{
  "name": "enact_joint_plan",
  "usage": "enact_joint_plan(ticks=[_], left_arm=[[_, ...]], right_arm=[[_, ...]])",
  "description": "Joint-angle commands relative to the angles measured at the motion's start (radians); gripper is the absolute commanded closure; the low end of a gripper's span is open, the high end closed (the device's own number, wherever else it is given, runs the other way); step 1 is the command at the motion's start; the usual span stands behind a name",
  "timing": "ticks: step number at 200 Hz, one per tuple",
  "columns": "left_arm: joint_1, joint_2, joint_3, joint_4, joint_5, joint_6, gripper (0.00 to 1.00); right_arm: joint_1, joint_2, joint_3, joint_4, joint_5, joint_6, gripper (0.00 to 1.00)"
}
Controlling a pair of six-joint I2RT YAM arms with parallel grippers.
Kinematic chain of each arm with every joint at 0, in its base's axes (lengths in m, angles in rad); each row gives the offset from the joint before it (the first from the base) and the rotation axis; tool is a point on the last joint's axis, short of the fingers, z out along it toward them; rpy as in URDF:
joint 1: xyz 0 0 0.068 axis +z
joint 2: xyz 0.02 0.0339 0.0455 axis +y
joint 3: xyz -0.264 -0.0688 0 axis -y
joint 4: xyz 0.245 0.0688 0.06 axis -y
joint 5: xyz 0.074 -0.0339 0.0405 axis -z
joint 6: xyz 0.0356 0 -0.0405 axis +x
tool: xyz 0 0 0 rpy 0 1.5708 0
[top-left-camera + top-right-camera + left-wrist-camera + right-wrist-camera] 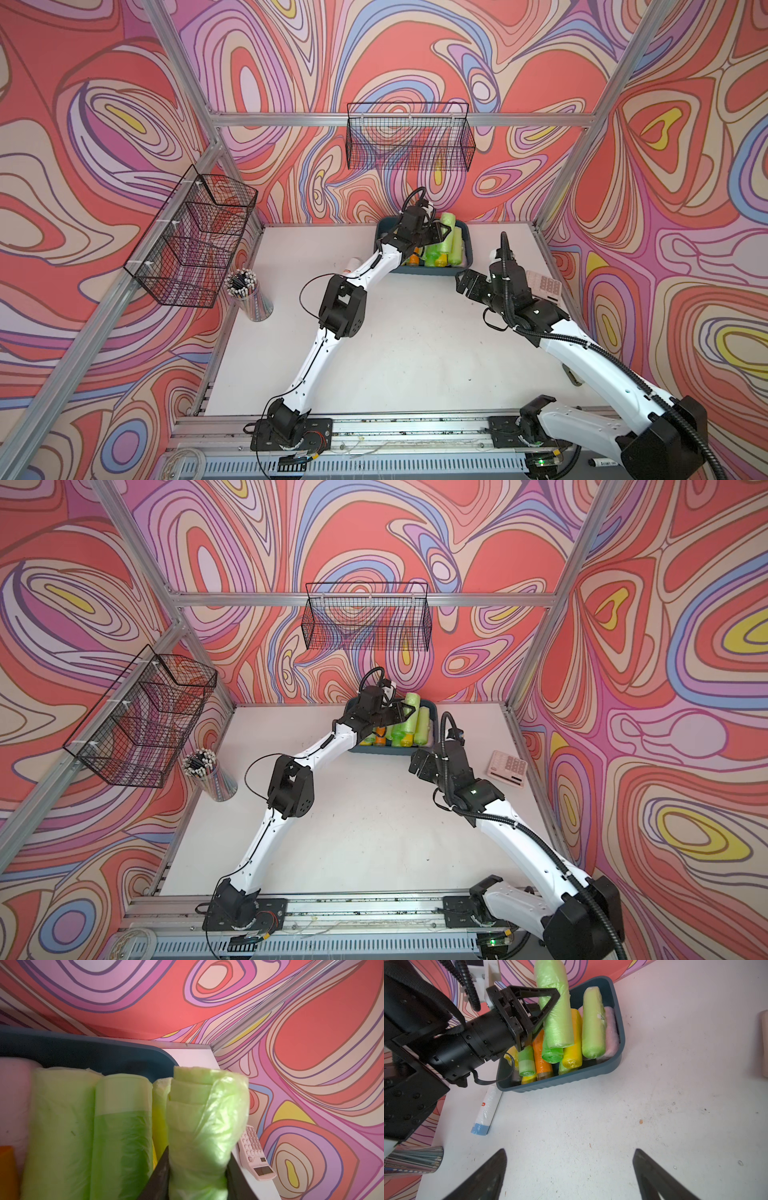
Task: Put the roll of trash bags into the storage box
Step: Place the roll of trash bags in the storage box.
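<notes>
A light green roll of trash bags (205,1115) is clamped between the black fingers of my left gripper (197,1159), which is shut on it. The roll (554,1012) hangs tilted above the dark teal storage box (618,1053), over several green, yellow, orange and pink rolls lying inside. In both top views the left gripper (440,232) (401,712) is over the box (467,249) (434,717) at the table's back edge. My right gripper (570,1153) stands open over bare table, in front of the box's right corner (465,282).
A white roll with a blue end (488,1109) lies on the table left of the box. A pink calculator (507,768) sits at the right wall. A cup of pencils (249,291) stands at the left. Black wire baskets (195,237) (409,137) hang on the walls.
</notes>
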Motion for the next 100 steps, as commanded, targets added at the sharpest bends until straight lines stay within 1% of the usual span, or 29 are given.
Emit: enact_joint_plan(ticks=[1,19,39,51,71,100], left_arm=[[-0.002,0.022,0.036,0.004,-0.016,0.007,0.88],[-0.003,0.030,0.036,0.005,-0.026,0.007,0.85],[-0.003,0.033,0.034,-0.001,-0.041,0.007,0.84],[-0.003,0.035,0.032,-0.004,-0.043,0.008,0.79],[-0.003,0.029,0.013,0.000,-0.061,0.001,0.76],[-0.001,0.007,-0.030,0.038,-0.074,-0.003,0.69]], right_arm=[[-0.005,-0.015,-0.018,-0.017,0.021,0.000,0.03],[-0.005,-0.015,-0.019,-0.018,0.020,0.001,0.03],[-0.005,-0.016,-0.016,-0.026,0.023,0.003,0.03],[-0.004,-0.020,-0.016,-0.030,0.028,0.003,0.03],[-0.004,-0.025,-0.014,-0.036,0.031,0.003,0.03],[-0.005,-0.028,-0.019,-0.039,0.035,0.000,0.03]])
